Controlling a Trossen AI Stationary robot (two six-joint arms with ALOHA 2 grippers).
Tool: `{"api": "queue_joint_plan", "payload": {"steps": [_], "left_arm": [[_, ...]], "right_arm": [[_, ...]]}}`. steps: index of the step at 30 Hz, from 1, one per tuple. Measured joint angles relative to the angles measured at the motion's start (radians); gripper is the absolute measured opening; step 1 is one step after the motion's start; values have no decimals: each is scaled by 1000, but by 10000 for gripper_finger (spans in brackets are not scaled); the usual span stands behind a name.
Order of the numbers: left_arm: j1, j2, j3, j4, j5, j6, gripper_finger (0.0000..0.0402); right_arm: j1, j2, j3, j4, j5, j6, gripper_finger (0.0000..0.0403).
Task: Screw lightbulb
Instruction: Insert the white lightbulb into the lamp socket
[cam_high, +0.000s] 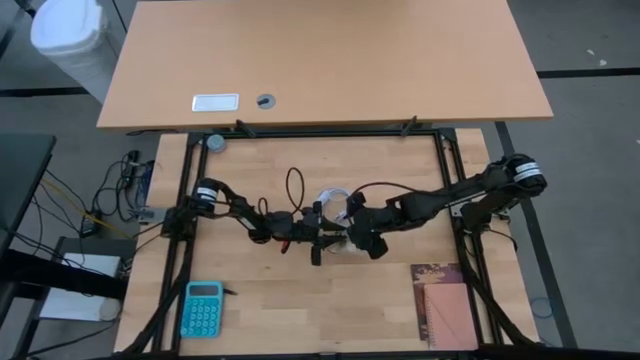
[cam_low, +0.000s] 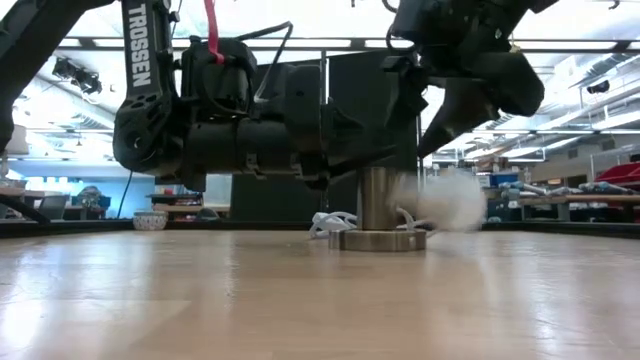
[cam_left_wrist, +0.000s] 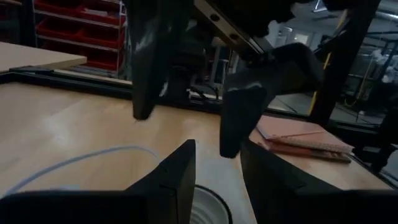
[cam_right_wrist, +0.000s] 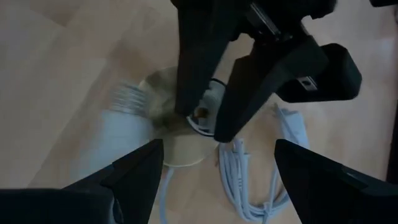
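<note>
A silvery socket (cam_low: 378, 205) stands upright on its round disc base (cam_low: 378, 240) at the table's middle. My left gripper (cam_low: 358, 165) reaches in level from the left and is shut on it; in its wrist view the socket's white mouth (cam_left_wrist: 208, 208) shows between its fingers. The white lightbulb (cam_low: 450, 200) is a blurred shape low beside the socket, its threaded base (cam_right_wrist: 129, 96) toward the socket; I cannot tell whether it lies on the table. My right gripper (cam_right_wrist: 219, 148) hangs open above it, slanting down, touching nothing. My left gripper pinches the socket's upright barrel (cam_right_wrist: 200, 117) between its two fingers (cam_right_wrist: 245, 93). The fingers come in level from the table's left, one on each side. The socket stays upright with its disc base on the table.
A coiled white cable (cam_right_wrist: 249, 180) lies just beyond the socket. A turquoise calculator (cam_high: 203, 308) sits near the front left, a brown booklet (cam_high: 445, 305) at the front right. Black frame rails (cam_high: 320, 131) border the work surface.
</note>
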Motion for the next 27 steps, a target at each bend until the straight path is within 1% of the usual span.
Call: {"api": "queue_joint_plan", "payload": {"steps": [3, 5, 7, 8, 9, 10, 11, 13, 14, 15, 16, 17, 20, 21, 23, 25, 27], "left_arm": [[0, 0, 0, -3, -22, 0, 131], [0, 0, 0, -3, -47, 0, 131], [0, 0, 0, 5, -47, -13, 131], [-4, -5, -1, 18, -20, -33, 131], [-11, -15, -1, 19, 23, -49, 131], [-25, -28, -1, 5, 68, -53, 131], [-41, -42, -2, -35, 97, -60, 131], [-61, -49, -15, -111, 127, -72, 131], [-66, -46, -24, -146, 129, -76, 131], [-65, -43, -35, -163, 114, -85, 131], [-65, -43, -43, -168, 91, -112, 131], [-63, -43, -49, -146, 68, -144, 131], [-61, -45, -69, 4, 55, -226, 131], [-60, -47, -70, 29, 43, -241, 131], [-53, -48, -69, 40, 3, -265, 131], [-44, -47, -70, 39, 4, -292, 131], [-38, -47, -66, 17, 27, -292, 131]], "right_arm": [[-15, 5, 0, -21, 7, 31, 307], [-25, -4, 0, -60, 47, 96, 307], [-25, -41, 0, -137, 102, 238, 307], [-16, -76, -2, -190, 103, 345, 307], [-6, -116, -32, -169, 97, 454, 307], [6, -155, -79, -108, 96, 517, 307], [16, -188, -134, -57, 121, 531, 307], [25, -234, -227, -47, 225, 579, 307], [23, -258, -263, -11, 290, 627, 307], [19, -283, -293, 71, 336, 673, 307], [18, -306, -323, 153, 352, 711, 307], [18, -326, -353, 194, 343, 739, 307], [38, -362, -423, 265, 257, 802, 307], [47, -378, -438, 298, 263, 834, 307], [65, -392, -473, 329, 272, 904, 307], [87, -389, -506, 322, 251, 969, 307], [121, -390, -513, 341, 243, 1025, 307]]}}
